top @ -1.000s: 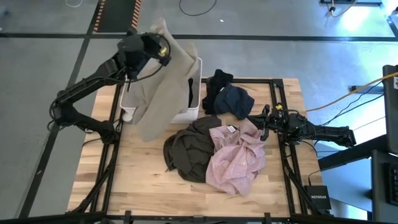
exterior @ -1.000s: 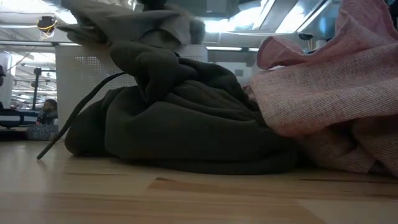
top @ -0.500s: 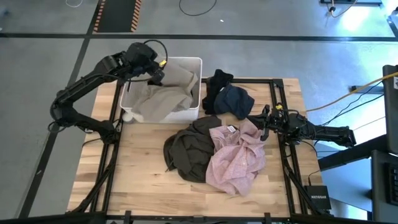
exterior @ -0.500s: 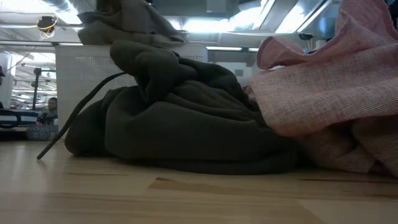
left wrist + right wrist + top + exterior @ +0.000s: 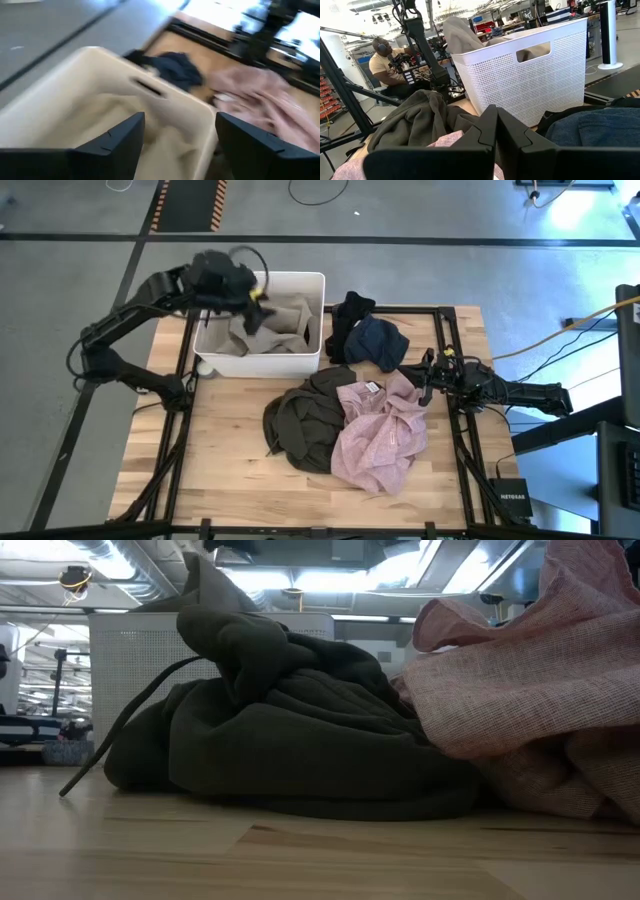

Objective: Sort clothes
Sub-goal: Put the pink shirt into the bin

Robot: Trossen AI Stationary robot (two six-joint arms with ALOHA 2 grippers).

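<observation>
- You have five garments in the high view. The beige-grey garment [image 5: 268, 323] already lies inside the white tub [image 5: 300, 281] at upper left of the frame, bunched toward its right wall; it likely counts as sorted.
- Four remain on the wooden surface [image 5: 220, 450]: the dark olive-grey garment [image 5: 305, 420] heaped at centre, the pale pink garment [image 5: 380, 430] lying partly over its right edge, and the black garment [image 5: 350, 315] and navy blue garment [image 5: 378, 340] piled together just right of the tub, touching each other.
- The olive and pink pieces overlap, so you will probably need to lift the pink one first to free the other cleanly.
- Your left end effector [image 5: 250, 292] hovers above the tub's left half. In its wrist view the two fingers [image 5: 115, 145] stand apart with nothing between them, so it is spread and empty, placed there because the tub is the drop point.
- Your right end effector [image 5: 428, 378] is held well above the right edge of the surface, just beside the pink garment. Its fingers [image 5: 485, 135] are pressed together and hold nothing; it appears to be waiting.
- One tub, two arms, and one seated person [image 5: 387, 65] in the room beyond the surface.
</observation>
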